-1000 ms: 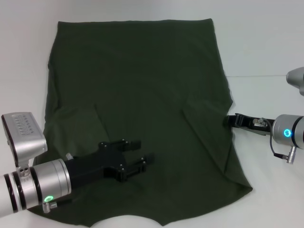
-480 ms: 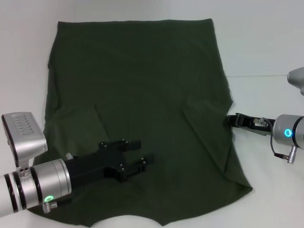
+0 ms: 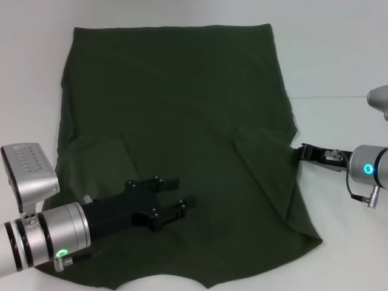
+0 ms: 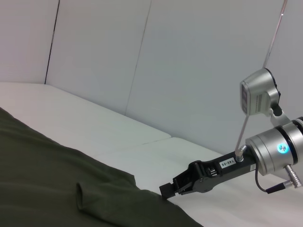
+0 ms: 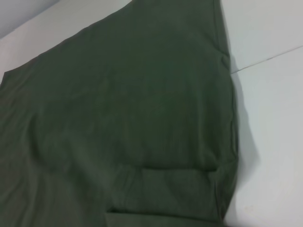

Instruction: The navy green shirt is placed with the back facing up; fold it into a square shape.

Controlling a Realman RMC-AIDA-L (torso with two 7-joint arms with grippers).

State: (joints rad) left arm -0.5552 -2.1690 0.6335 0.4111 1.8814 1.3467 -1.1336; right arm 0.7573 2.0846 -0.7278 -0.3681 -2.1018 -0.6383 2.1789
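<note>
1. Head view: your navy green shirt [image 3: 176, 139] is lying flat on the white worktop [image 3: 339, 54], plain side up. Your left pincer [image 3: 185, 197] is hovering above its lower half, fingers apart. Your right pincer [image 3: 303, 151] is sitting at the shirt's right edge.
2. Left wrist view: the right pincer [image 4: 166, 190] is meeting the hem, seemingly closed, though you cannot really tell.
3. Right wrist view: only shirt [image 5: 128, 123] and worktop are showing.

Right claw [image 3: 305, 151] still at the shirt's [image 3: 176, 121] right edge, now closing on the cloth.
</note>
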